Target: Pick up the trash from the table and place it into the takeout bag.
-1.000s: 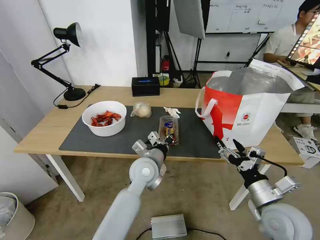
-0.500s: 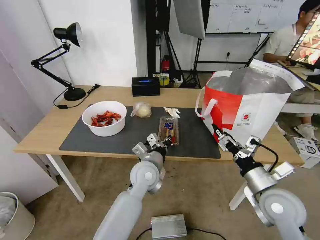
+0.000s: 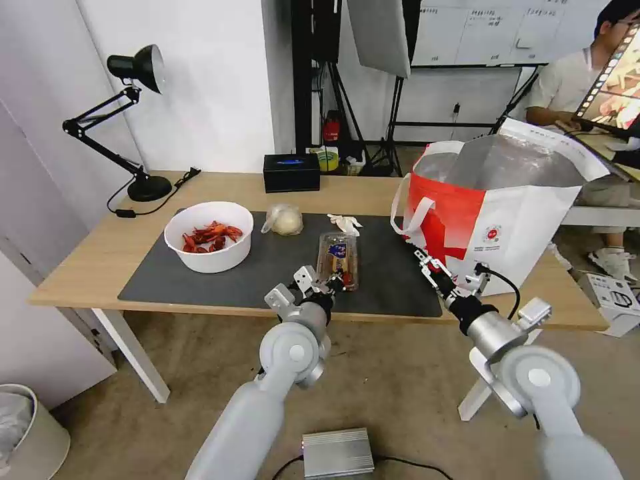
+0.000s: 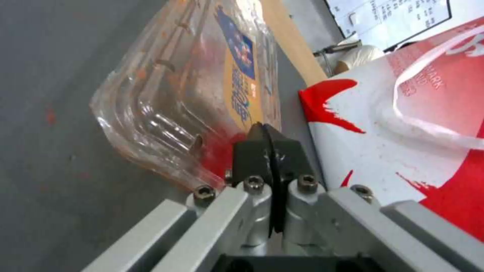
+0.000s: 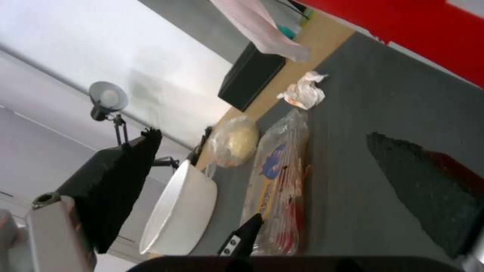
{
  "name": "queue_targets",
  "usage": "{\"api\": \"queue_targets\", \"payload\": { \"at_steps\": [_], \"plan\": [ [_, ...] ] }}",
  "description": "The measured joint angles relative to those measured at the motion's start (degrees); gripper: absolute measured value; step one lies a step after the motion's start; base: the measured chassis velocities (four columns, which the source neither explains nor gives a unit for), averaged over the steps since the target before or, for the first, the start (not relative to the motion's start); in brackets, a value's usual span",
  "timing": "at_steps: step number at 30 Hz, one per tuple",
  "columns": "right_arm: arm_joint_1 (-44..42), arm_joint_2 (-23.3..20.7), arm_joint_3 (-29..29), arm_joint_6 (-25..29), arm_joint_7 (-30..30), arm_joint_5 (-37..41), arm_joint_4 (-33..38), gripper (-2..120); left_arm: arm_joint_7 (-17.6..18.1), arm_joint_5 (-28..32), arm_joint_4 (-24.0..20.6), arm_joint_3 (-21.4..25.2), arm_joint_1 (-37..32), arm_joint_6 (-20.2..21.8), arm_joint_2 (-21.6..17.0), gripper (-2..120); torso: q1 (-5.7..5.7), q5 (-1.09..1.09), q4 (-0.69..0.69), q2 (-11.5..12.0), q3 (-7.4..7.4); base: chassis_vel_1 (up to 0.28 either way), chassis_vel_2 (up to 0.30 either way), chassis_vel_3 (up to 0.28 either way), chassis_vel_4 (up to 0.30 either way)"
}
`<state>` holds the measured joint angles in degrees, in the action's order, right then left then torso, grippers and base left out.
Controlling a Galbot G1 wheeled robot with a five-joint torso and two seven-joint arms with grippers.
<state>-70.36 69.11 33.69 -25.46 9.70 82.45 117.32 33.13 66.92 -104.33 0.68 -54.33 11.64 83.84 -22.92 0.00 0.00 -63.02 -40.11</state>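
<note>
- The left gripper (image 3: 341, 279) sits at the table's near edge, its dark fingers (image 4: 270, 149) pressed together on the near end of the clear clamshell tray (image 3: 337, 259); from the left wrist the pads meet with the tray's corner wedged beside them.
- The right gripper (image 3: 424, 261) hovers over the mat's right part, just before the takeout bag (image 3: 497, 220), with fingers spread; from the right wrist its two dark fingers (image 5: 418, 181) stand well apart.
- Between the two grippers lies a bare strip of dark grey mat (image 3: 383, 283).
- The tray lies lengthwise on the mat, red scraps at its near end.
- Left of it stands the white bowl (image 3: 209, 236) of red shells, apart from the tray.
- Behind the tray lie the clear baggie (image 3: 285, 219) and the crumpled tissue (image 3: 345, 223), near each other.
- The bag stands upright on the table's (image 3: 87, 260) right end, mouth open, foil lining showing.
- At the far edge sit a black box (image 3: 291, 172) and a desk lamp (image 3: 137, 127).
</note>
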Motion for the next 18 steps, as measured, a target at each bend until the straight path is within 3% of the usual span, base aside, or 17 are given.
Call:
{"api": "queue_targets", "payload": {
  "at_steps": [5, 18],
  "plan": [
    [2.8, 0.3, -0.7, -2.4, 2.3, 2.8, -2.5, 100, -1.4, -3.8, 0.7, -0.9, 0.1, -0.4, -0.2, 0, 0.00, 0.00, 0.00, 0.0, 0.00, 0.000, 0.000, 0.000, 0.000],
    [8.7, 1.3, -2.6, -4.3, 7.8, 4.7, -6.6, 100, -1.9, -4.5, 0.9, -1.2, 0.4, -0.7, -0.1, 0, 0.00, 0.00, 0.01, 0.0, 0.00, 0.000, 0.000, 0.000, 0.000]
  ]
}}
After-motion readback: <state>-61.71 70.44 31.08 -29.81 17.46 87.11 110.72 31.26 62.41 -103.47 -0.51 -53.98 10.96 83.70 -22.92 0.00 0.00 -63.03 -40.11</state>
